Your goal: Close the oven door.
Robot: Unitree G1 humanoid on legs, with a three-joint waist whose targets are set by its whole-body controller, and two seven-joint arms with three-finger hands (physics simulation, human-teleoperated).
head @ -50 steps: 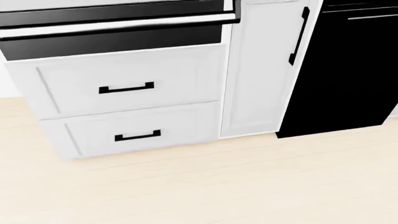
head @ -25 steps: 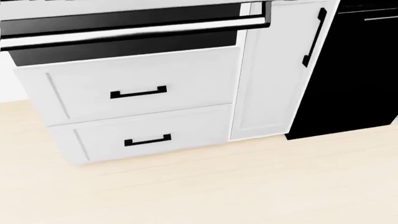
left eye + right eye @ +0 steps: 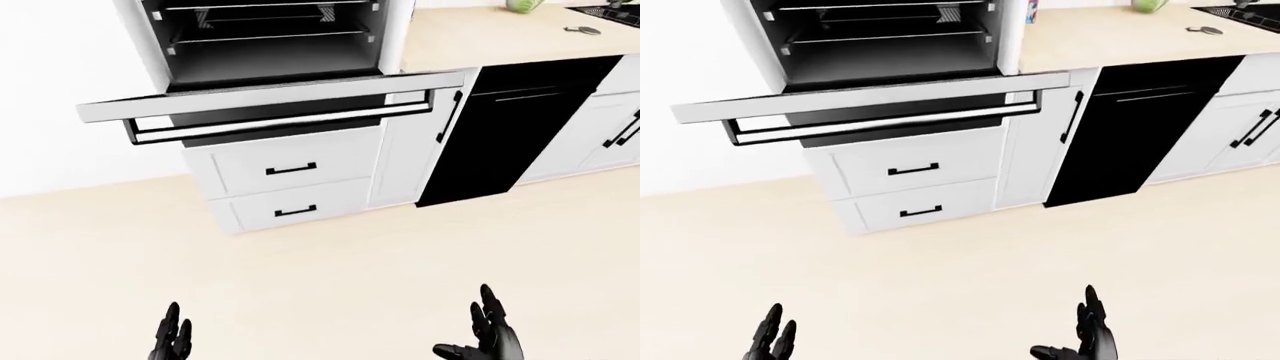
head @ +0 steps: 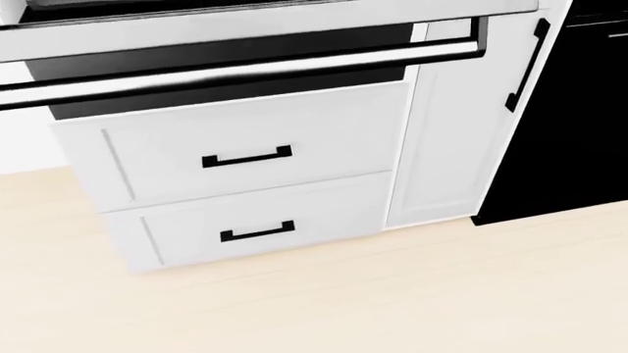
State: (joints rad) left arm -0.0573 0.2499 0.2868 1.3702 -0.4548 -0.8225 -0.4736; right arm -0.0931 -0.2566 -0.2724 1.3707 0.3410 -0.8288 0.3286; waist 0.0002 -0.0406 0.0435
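Observation:
The oven [image 3: 265, 37] stands open in a white wall unit, its racks showing in the dark cavity. Its door [image 3: 270, 96] hangs flat and level, with a long bar handle [image 3: 280, 121] along its near edge. In the head view only the door's edge and handle [image 4: 245, 62] show at the top. My left hand [image 3: 170, 337] and right hand [image 3: 487, 334] are low at the bottom of the left-eye view, fingers spread, far from the door and holding nothing.
Two white drawers [image 3: 292, 170] with black pulls sit under the oven. To their right come a narrow white cabinet [image 3: 410, 154] and a black dishwasher [image 3: 505, 124] under a pale counter [image 3: 500, 34]. Light wood floor [image 3: 320, 262] lies between me and the units.
The head view has shifted: the drawers and oven door slid right and down in the picture and look nearer, so the camera has moved left and closer. Nothing itself moved.

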